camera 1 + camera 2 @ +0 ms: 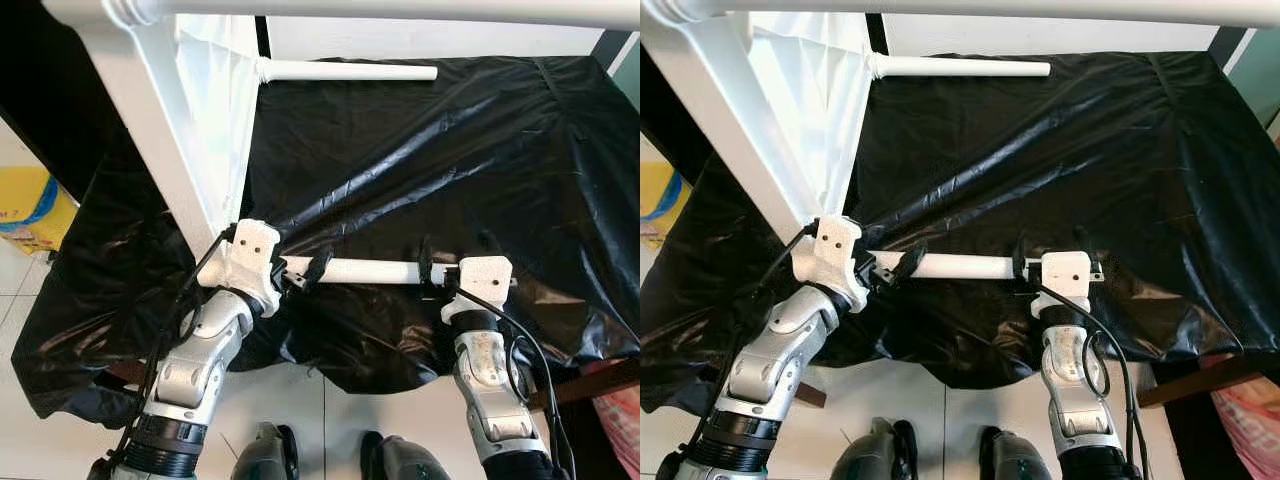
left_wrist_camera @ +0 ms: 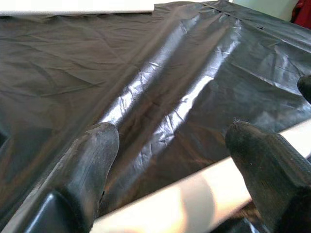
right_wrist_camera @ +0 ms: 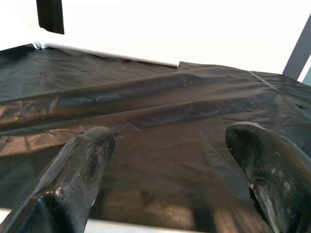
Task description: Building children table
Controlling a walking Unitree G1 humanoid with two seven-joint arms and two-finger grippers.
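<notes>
Over the black-covered tabletop, my left tool and right tool, both spread, lie across opposite ends of the white table leg.

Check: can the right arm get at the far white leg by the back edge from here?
Probably not. The right gripper is at the near leg, and the far leg lies at the back edge of the black sheet.

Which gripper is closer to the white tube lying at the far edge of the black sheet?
Left. The left gripper sits more directly below the far white tube; the right gripper is further aside.
</notes>
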